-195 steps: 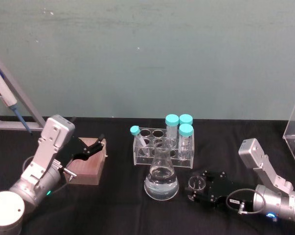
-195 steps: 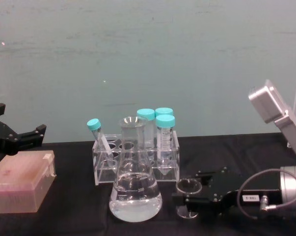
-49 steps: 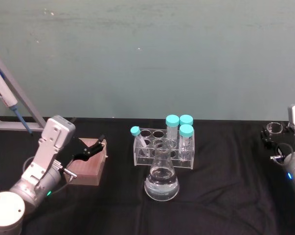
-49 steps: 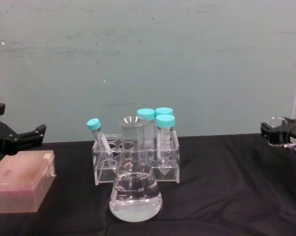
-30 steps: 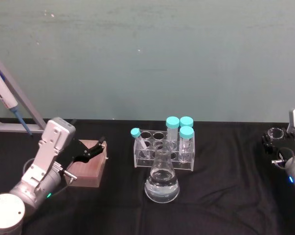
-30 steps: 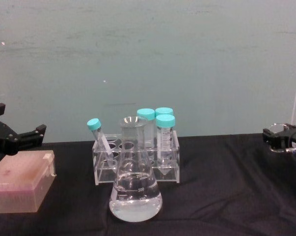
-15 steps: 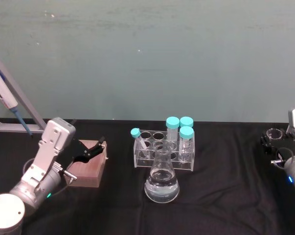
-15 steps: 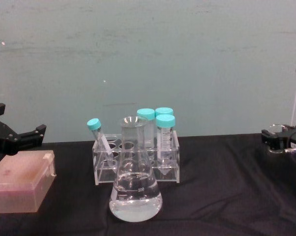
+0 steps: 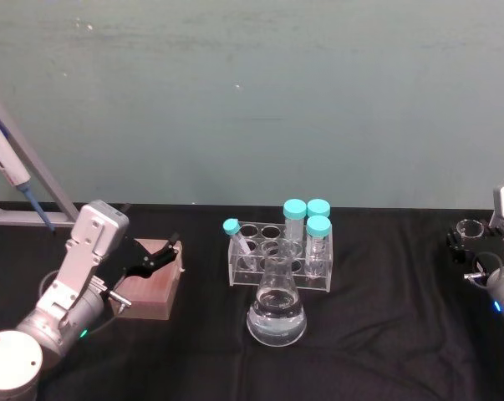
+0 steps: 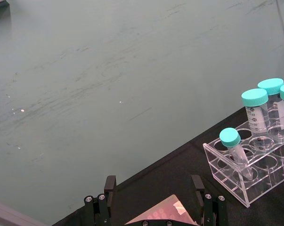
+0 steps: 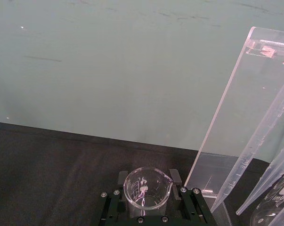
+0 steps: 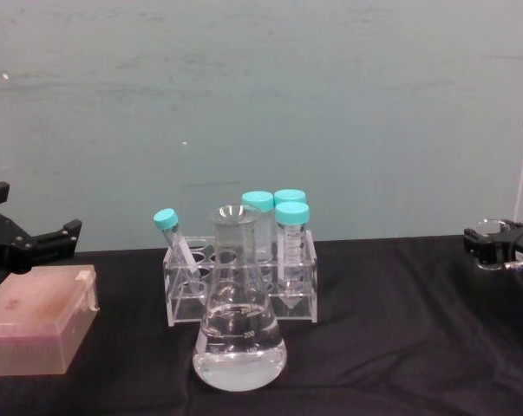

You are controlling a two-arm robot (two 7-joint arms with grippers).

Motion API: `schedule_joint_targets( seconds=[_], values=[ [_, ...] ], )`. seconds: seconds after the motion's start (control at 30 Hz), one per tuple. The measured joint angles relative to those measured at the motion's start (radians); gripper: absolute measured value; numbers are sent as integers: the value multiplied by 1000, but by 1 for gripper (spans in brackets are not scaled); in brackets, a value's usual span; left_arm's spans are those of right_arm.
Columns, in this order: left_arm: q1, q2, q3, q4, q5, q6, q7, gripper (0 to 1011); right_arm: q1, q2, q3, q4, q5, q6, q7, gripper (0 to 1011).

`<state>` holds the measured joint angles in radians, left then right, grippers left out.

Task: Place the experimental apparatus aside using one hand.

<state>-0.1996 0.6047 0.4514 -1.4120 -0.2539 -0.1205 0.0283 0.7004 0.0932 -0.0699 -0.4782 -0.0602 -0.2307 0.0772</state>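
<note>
Glass beaker (image 12: 485, 228), small and round, clamped in your right pincer (image 12: 488, 247) at the frame's right edge; desk (image 9: 385, 334) matte black, scuffed teal wall (image 9: 252, 100) behind; left pincer (image 9: 157, 251) gapes wide at left.

The right gripper (image 9: 466, 238), clasping the small beaker (image 9: 467, 225), sits at the right edge. Both have left the flask (image 9: 277, 307) at lower centre.
</note>
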Motion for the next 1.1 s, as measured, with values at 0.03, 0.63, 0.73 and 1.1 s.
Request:
schedule_joint_targets(
  seconds=[0.03,0.63,0.73,1.1],
  values=[
    [0,0,0,0,0,0,0,1000,0,0,0,0,0,0,0,528],
    [0,0,0,0,0,0,0,1000,0,0,-1,-1,0,0,-2,615],
    [0,0,0,0,0,0,0,1000,0,0,-1,-1,1,0,-2,647],
    [0,0,0,0,0,0,0,1000,0,0,-1,-1,1,0,-2,981]
  ],
)
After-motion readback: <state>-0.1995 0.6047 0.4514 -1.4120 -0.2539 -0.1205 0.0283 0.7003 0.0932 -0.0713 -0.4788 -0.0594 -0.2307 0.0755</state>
